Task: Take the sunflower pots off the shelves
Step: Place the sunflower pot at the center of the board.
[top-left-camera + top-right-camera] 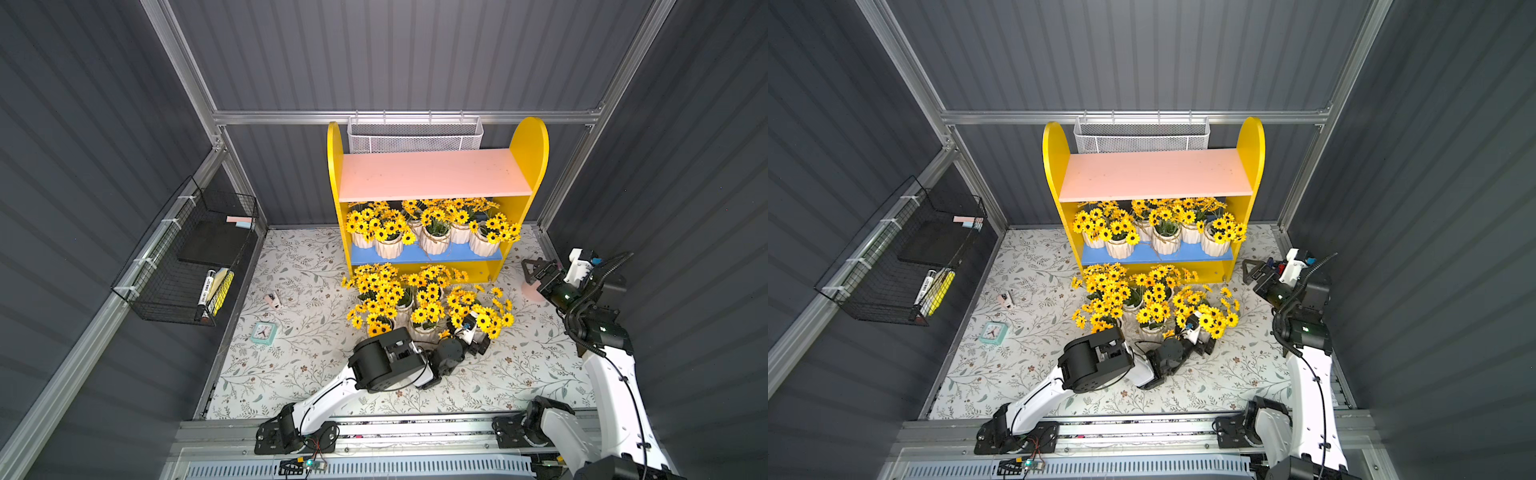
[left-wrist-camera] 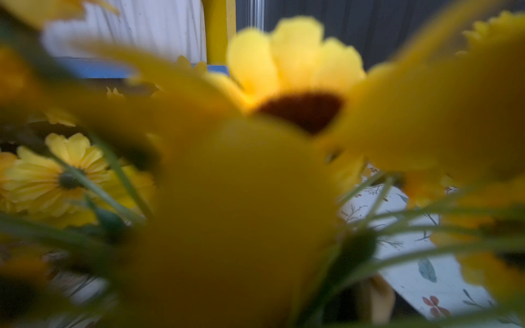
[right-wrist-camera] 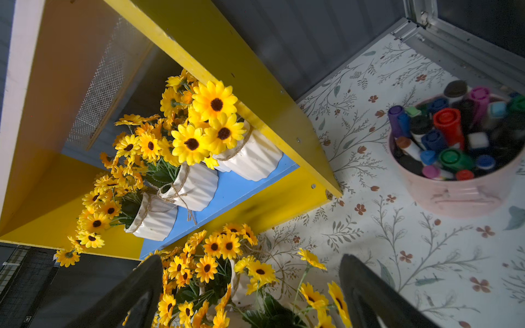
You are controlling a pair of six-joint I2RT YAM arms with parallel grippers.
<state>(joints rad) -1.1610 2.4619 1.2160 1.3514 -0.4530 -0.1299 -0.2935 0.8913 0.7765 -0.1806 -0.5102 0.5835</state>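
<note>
The shelves [image 1: 436,183] stand at the far side of the flowered bench [image 1: 299,374], the pink upper board [image 1: 432,174] bare. In both top views several sunflower pots [image 1: 434,241] sit in a row on the blue lower board [image 1: 453,253], and more are crowded together on the bench just in front of the unit [image 1: 1142,303]. The left pincer [image 1: 473,332] is pushed into the near right of that bench cluster. Blooms cover most of its fingers from above, and its own wrist camera gives mostly blurred yellow petals [image 2: 241,213] against the lens, but the pincer is open. The right pincer [image 1: 534,270] hangs to the right of the shelves, apart from them. Its wrist view shows the jaws spread wide with nothing between them [image 3: 251,264]. That view also shows the ribbed white pots with their twine [image 3: 196,184] and a pink cup of pens [image 3: 454,196]; from above the cup is only a pink sliver under the pincer [image 1: 533,292].
</note>
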